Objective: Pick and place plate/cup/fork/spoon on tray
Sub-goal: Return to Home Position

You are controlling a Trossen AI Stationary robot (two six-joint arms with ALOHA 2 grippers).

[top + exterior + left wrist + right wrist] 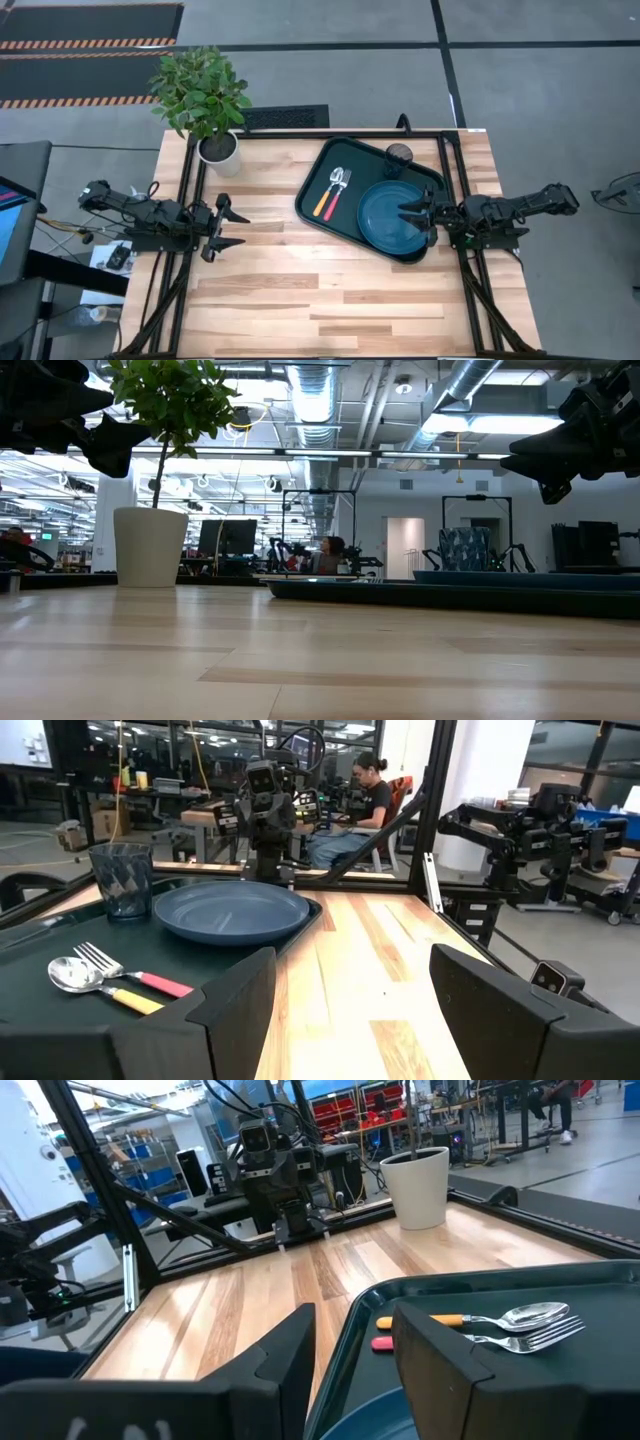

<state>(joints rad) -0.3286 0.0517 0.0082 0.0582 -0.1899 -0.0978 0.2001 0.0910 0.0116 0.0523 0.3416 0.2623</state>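
Everything sits on the tray (318,170) already; your right gripper (416,217), jaws spread, hovers over the plate (385,215) at centre right, and dipping could nudge it.

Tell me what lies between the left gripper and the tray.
Only bare table between the left gripper and the tray, seen in the high view.

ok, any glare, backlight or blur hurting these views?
High view: even light, fork and spoon sharp. Low view: bright ceiling lights turn both grippers into silhouettes, and the tray shows only edge-on. Wrist views: near fingers soft, the plate clear.
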